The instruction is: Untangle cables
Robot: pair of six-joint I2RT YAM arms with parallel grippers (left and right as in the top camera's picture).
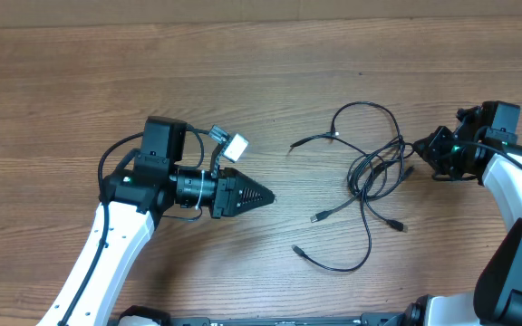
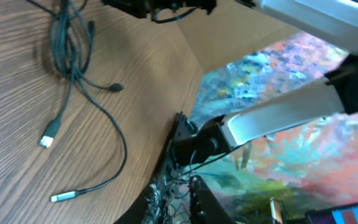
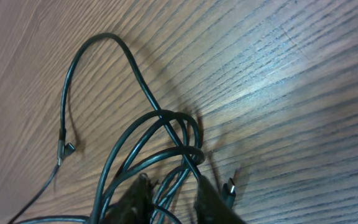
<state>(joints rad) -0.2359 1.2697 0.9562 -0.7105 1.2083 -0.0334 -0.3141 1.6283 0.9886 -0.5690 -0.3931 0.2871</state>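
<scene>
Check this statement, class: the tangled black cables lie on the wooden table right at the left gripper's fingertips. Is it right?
Wrong side. The tangled black cables lie on the wooden table right at the fingertips of the right gripper, not the left gripper. The overhead view shows it: the left gripper points at bare wood, apart from the cables.

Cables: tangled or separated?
Tangled. The cables overlap in crossing loops in one cluster; the right wrist view shows strands looped through each other.
</scene>
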